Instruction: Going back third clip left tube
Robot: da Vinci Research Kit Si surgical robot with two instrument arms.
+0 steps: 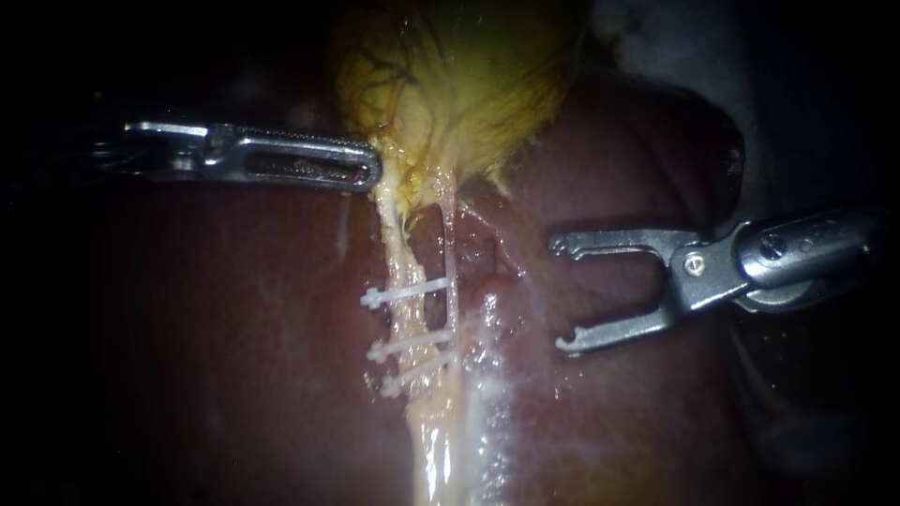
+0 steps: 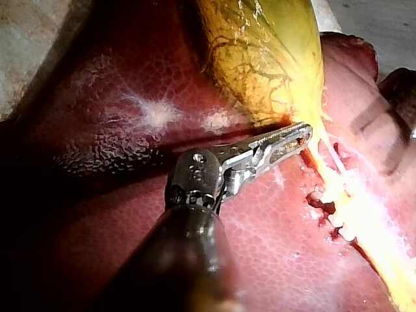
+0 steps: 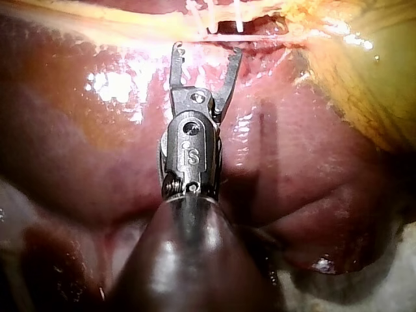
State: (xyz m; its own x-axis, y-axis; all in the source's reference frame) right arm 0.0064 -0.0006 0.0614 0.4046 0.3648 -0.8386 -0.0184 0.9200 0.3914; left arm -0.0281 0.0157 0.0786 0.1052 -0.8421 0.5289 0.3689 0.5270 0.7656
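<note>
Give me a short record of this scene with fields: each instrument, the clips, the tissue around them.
left instrument: jaws shut on the gallbladder at its narrow end
right instrument: jaws open, holding nothing, beside the clips but apart from them
clips: three, white, one after another across the left tube
liver: dark red, wet, lying under the tube and both instruments

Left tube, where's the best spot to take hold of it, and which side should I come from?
Probably the left tube's bare stretch above the top clip, where a gap parts it from the right tube. Come crosswise from the endoscope view's left: it runs up and down, and the right tube blocks the other side.
</note>
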